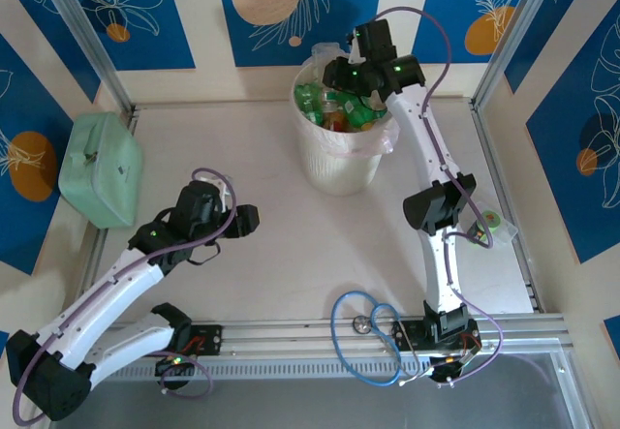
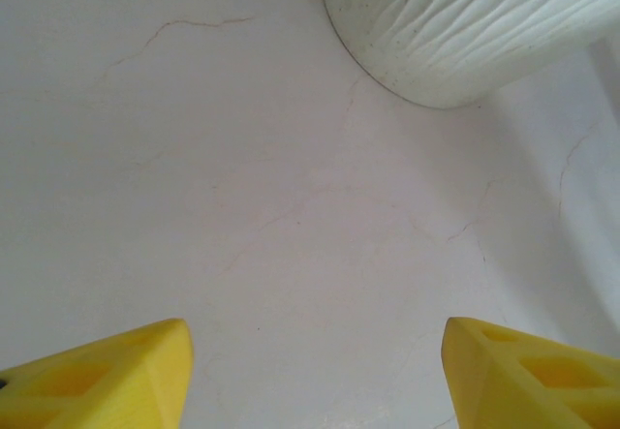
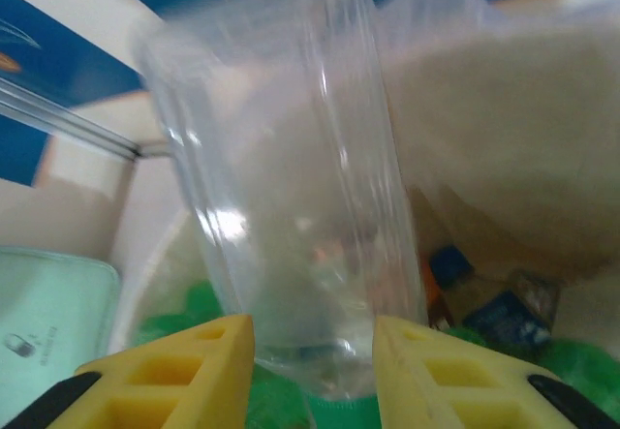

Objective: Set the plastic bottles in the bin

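Note:
The bin [image 1: 341, 163] stands at the back middle of the table, lined with a clear bag and holding several plastic bottles [image 1: 339, 109], green, orange and blue ones. My right gripper [image 1: 341, 66] hovers over its rim, shut on a clear plastic bottle [image 3: 291, 187] with a green cap end; its yellow fingers press both sides of it [image 3: 315, 361]. Below it lie green bottles [image 3: 194, 308] and a blue-labelled one [image 3: 513, 313]. My left gripper [image 1: 247, 221] stands open well above bare table [image 2: 315, 371], short of the bin's ribbed base [image 2: 465, 32].
A mint-green box [image 1: 100, 168] sits at the table's left edge and shows at the lower left of the right wrist view [image 3: 48, 322]. A small round object [image 1: 494, 222] lies by the right arm. Aluminium frame rails border the table.

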Robot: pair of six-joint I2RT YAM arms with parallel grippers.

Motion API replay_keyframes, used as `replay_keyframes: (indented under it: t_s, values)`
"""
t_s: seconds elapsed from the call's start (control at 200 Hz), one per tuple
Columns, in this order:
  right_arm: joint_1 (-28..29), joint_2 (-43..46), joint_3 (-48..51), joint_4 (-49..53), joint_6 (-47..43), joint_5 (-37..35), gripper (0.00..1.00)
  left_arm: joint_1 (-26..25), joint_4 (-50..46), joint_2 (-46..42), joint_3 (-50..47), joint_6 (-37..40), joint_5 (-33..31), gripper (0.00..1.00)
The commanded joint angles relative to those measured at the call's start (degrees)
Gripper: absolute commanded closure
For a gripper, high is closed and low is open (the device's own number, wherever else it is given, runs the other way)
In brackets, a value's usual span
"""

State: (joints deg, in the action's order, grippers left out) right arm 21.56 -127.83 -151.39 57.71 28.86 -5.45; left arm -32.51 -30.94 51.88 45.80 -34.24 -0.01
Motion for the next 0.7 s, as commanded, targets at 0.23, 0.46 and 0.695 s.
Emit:
replay_keyframes:
  t_s: [0.23,0.46,0.695]
  values:
    - [4.09,8.81,4.62,2.28,0.04,-10.27,0.60,0.23,-0.88,-0.93,3.83,0.51,1.55,0.31]
    - [5.71,8.82,6.00,-7.05,-4.12,-14.65,0.55,0.17,2.20,0.94,4.08,0.07,1.67,0.30]
    - [4.07,-3.03,-9.49,-1.98,-6.81,-13.65,0.09,0.21,3.08,1.36,3.35,-0.21,1.79,0.30]
